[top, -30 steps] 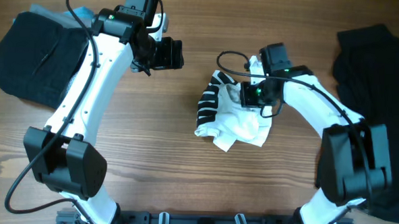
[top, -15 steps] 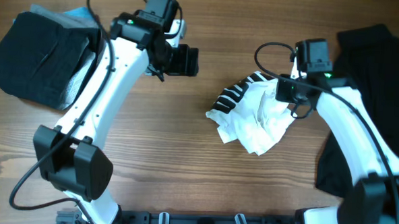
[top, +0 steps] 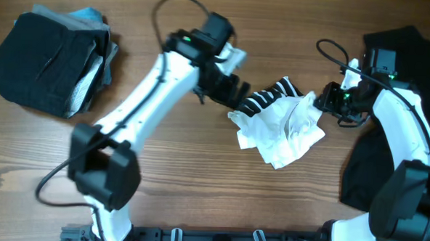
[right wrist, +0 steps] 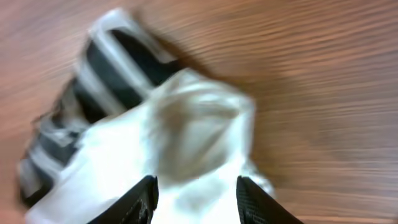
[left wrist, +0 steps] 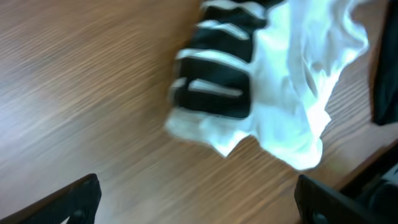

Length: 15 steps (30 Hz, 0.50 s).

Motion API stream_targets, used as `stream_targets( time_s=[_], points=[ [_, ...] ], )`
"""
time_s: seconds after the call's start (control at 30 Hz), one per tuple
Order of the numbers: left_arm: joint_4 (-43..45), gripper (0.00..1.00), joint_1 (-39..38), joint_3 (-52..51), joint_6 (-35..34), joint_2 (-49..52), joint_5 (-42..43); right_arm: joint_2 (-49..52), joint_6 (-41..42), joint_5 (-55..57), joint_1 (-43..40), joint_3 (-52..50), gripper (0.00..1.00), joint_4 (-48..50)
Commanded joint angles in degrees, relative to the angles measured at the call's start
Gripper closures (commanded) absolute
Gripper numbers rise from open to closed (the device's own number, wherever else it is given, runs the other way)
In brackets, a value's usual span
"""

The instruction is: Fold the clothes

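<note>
Wood-grain table point(top: 176, 184), 2 arms at work. Far left, dark folded stack point(top: 43, 62), well apart. Swung in within 1 second: left gripper point(top: 236, 92), jaws wide and empty, now just beside the striped edge of the crumpled shirt point(top: 287, 127) at centre. Dragged rightward, then seemingly let go by the right gripper point(top: 326, 102), jaws parted at its right edge. Black garment point(top: 403, 52) beyond. Folding not begun; spreading flat likely next.

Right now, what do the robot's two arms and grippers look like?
Both the left arm and right arm have smooth white links with bulky black joint housings. Each ends in a black two-finger gripper, the left gripper and right gripper alike. A thin black cable loops off each wrist, and a small green light glows near it.
</note>
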Motion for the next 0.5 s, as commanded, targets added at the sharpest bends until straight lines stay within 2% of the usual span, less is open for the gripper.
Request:
stream_targets(
  time_s=[0.0, 0.1, 0.13, 0.17, 0.2, 0.23, 0.27, 0.37, 0.47],
  points=[
    [2.60, 0.00, -4.76, -0.48, 2.05, 7.50, 1.55, -1.62, 1.27, -1.86, 0.04, 0.00, 0.51, -1.70],
    [3.50, 0.01, -6.64, -0.48, -0.33, 12.07, 2.54, -1.62, 2.10, 2.05, 0.04, 0.00, 0.48, -1.84],
    [3.89, 0.07, -6.82, -0.48, -1.20, 13.22, 2.51, -1.62, 1.90, 2.10, 0.04, 0.00, 0.47, -1.99],
    [3.98, 0.27, -6.84, -0.48, -1.38, 14.32, 2.45, -1.62, 2.03, 2.51, 0.04, 0.00, 0.47, -2.10],
    [3.32, 0.65, -6.60, -0.48, -1.38, 14.71, 2.43, -1.62, 2.05, 2.47, 0.04, 0.00, 0.46, -2.08],
    [2.43, 0.87, -6.14, -0.48, -1.38, 14.73, 1.70, -1.62, 1.99, 2.47, 0.04, 0.00, 0.44, -2.25],
    [0.07, 0.96, -5.18, -0.46, -2.21, 14.73, -1.49, -1.62, 1.66, 2.45, 0.07, 0.00, 0.44, -3.04],
    [-6.67, 0.96, -1.95, -0.46, -2.40, 14.73, -7.54, -1.49, -4.66, -2.54, 0.11, -0.09, 0.43, -6.40],
    [-8.17, 0.96, 1.77, -0.46, -2.40, 14.71, -6.64, -1.40, -8.09, -8.87, 2.80, -0.24, 0.41, -5.73]
  ],
)
